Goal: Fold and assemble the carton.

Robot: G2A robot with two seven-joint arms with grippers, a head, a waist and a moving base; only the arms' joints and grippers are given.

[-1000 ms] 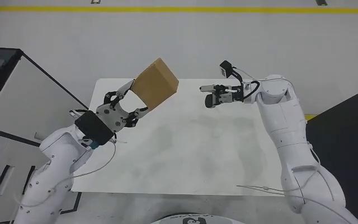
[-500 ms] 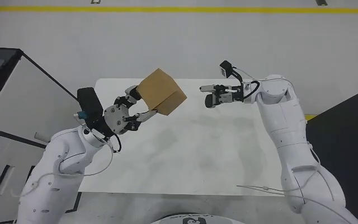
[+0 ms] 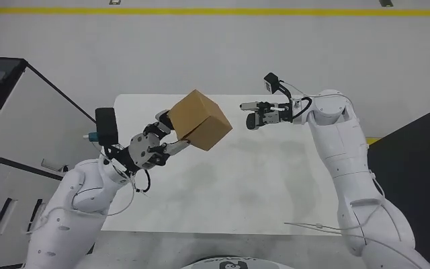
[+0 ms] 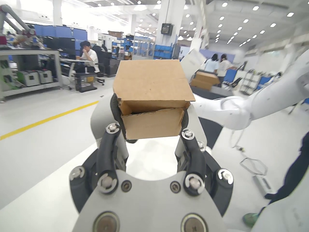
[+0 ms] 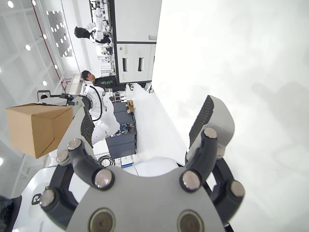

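- The carton (image 3: 200, 120) is held in the air over the upper left part of the worktop (image 3: 269, 195) in the top view. It is clear of the surface and tilted, with one corner turned toward the middle of the frame.
- The left pincer (image 3: 173, 130) is pinching the carton at one end. In the left wrist view its pads (image 4: 115, 107) are pressed on opposite side walls, beside a flap (image 4: 152, 124) that is not fully closed; a dark gap is left above it.
- The right pincer (image 3: 249, 114) is spread and empty. It is held in the air right of centre in the upper half of the top view, near the carton but apart from it.
- The step in hand is judged to be presenting the carton to the free pincer, so that the flaps can be pressed shut.
- A firm but not crushing grip is called for, since the thin cardboard walls would likely bow under a harder squeeze.
- The carton is best levelled and steadied before it is touched; a push on a tilted box held at one end would likely twist it in the grip.
- Any push is best directed along the line of the left pincer's hold, so that the box is backed rather than slid out.
- The loose flap at the held end could spring open and should be watched. Whether the far end is fully closed cannot be told.
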